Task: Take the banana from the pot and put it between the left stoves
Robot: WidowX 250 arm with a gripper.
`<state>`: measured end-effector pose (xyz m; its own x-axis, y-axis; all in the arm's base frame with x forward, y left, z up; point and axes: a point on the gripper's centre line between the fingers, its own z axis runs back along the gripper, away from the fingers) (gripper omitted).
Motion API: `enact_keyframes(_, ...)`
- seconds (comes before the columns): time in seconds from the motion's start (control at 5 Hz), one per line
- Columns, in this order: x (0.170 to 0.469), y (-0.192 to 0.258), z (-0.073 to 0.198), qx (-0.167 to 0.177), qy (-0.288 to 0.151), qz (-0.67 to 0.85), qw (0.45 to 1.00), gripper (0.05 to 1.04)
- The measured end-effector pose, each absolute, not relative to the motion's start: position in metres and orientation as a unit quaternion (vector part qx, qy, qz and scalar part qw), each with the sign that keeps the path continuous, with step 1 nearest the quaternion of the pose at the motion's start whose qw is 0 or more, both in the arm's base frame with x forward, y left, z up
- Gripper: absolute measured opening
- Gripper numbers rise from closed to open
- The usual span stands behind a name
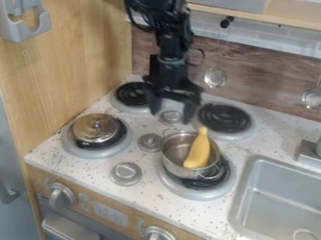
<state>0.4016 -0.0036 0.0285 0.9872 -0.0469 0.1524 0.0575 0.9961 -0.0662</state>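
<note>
Beyond the bottom-edge knob [156, 233], the banana [199, 150] leans in the pot [177, 168], long axis running up-frame, below and right of the gripper [171, 117], its jaws wide apart and empty.

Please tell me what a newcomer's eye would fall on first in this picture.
Probably the yellow banana, which stands out against the metal pot on the front right burner. Next would come the black gripper, hanging open over the back of the stove, and then the shiny lid on the front left burner.
</note>
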Motion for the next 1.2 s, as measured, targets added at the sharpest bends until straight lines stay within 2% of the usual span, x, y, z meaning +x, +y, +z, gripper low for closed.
enact_keyframes(0.2,0.404,-0.019,0.019,-0.045,-0.066,-0.046,0.996,0.999)
enact_keyframes(0.6,0.400,-0.032,0.002,-0.036,-0.039,-0.058,0.997,0.999)
enact_keyframes(1.2,0.388,-0.047,-0.018,0.003,-0.002,-0.093,0.996,0.999)
